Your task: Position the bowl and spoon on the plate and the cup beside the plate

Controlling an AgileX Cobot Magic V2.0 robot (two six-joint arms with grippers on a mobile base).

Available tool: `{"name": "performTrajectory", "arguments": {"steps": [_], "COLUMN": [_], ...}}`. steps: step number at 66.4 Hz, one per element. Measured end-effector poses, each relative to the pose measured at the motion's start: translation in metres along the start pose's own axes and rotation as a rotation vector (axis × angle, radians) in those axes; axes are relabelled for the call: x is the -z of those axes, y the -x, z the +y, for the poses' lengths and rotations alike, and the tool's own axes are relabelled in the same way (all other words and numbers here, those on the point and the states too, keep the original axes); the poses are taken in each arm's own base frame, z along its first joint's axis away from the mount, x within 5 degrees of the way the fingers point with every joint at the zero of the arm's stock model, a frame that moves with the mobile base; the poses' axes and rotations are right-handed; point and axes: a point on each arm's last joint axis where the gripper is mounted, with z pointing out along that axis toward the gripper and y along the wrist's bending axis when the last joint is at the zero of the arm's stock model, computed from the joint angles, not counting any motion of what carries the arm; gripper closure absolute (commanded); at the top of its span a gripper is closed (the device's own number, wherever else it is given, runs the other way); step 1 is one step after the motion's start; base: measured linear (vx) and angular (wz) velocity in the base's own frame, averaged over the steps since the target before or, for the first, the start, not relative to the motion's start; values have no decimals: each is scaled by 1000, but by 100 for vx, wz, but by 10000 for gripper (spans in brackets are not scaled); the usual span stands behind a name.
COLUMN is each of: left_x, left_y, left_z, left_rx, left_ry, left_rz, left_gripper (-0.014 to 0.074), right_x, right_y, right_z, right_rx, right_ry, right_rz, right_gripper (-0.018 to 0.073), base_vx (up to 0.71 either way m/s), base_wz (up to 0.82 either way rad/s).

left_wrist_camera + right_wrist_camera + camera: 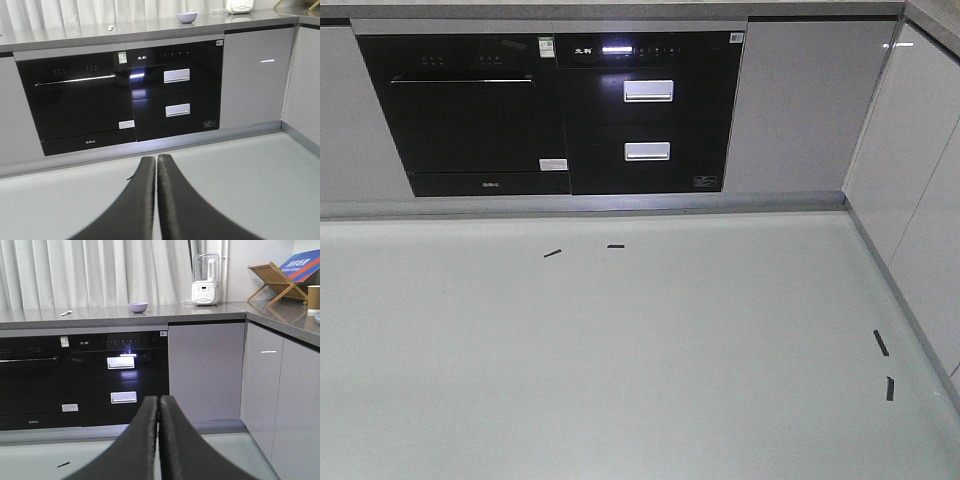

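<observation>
one bowl, one spoon, on counter

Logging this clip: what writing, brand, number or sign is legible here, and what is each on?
No text is sharp enough to quote.
Brand mark on the drawer unit: light characters, blurred.
Green-and-white sticker on the oven: too small.
White label at the oven's lower corner: too small.
Blue sign on the wooden rack: white print, blurred.
</observation>
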Motion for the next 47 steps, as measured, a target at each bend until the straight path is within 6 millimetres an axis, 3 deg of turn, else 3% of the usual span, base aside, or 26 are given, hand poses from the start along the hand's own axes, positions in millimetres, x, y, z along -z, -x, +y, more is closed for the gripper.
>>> {"name": "performTrajectory", "arguments": {"steps": [47], "left_x": [0], "left_y": [0], "left_z": [0], "left_rx": [0], "left_ry": [0], "left_rz": [0], "left_gripper": [603], "right_x": [0], "right_y": [0], "right_z": [0], "right_rx": [0], "right_ry": [0], "right_rz": [0], "right_gripper": [562], "base_vx": [0], "base_wz": [0]}}
